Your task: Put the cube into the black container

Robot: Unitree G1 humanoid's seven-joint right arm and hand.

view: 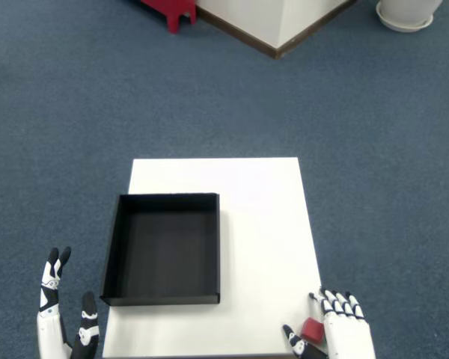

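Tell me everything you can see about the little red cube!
The red cube is small and plain, with a matte look, maybe foam or plastic. Only part of it shows, because the right hand covers the rest. It sits at the near right corner of the white table, tucked between the hand's thumb and fingers. Whether it is gripped or lifted cannot be told. It is outside the black container, which lies apart to its left.

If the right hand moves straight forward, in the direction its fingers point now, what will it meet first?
Probably nothing: ahead of the right hand lies only the bare right edge of the white table, then carpet. The black container sits well to its left. Height is unclear.
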